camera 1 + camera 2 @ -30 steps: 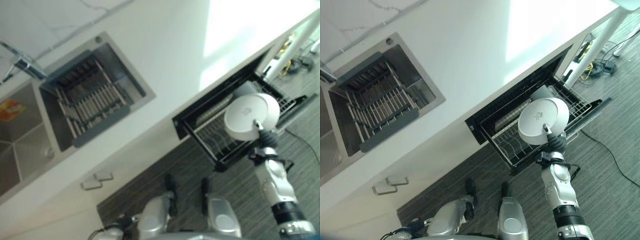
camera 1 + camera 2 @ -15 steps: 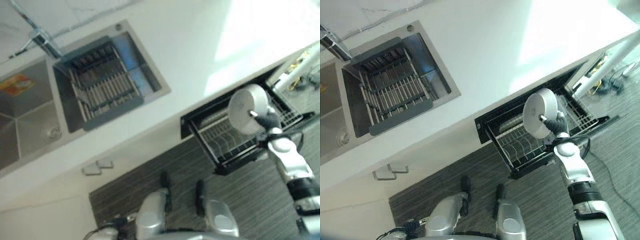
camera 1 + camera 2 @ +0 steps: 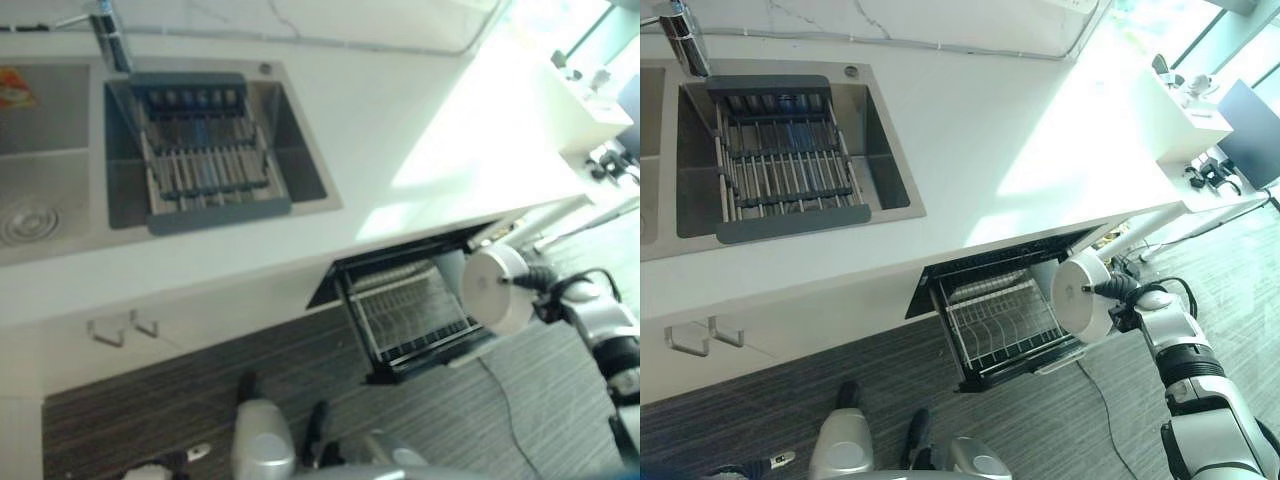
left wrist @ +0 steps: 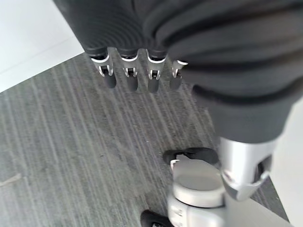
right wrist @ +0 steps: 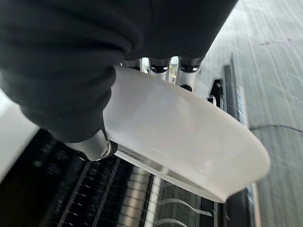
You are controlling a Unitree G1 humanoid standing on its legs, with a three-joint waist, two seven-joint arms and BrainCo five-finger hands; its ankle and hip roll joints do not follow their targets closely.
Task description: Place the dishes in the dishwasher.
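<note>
My right hand (image 3: 1124,290) is shut on a white plate (image 3: 1081,295), thumb on one face and fingers (image 5: 189,64) behind the other. It holds the plate on edge, over the right part of the dishwasher's pulled-out wire rack (image 3: 1012,371), which is seen below the plate in the right wrist view (image 5: 142,198). A pale dish (image 3: 1044,276) stands at the rack's back right corner. My left hand (image 4: 128,75) hangs open over the grey floor, holding nothing.
Above the dishwasher runs a white counter (image 3: 990,130) with a steel sink (image 3: 892,160), a grey drying rack (image 3: 780,165) and a tap (image 3: 685,30). Cabinet handles (image 3: 690,338) are at the lower left. A white side table (image 3: 1185,120) stands at the far right.
The camera has swung, shifting the whole picture. My right hand has raised the plate a little over the rack and turned it more on edge.
</note>
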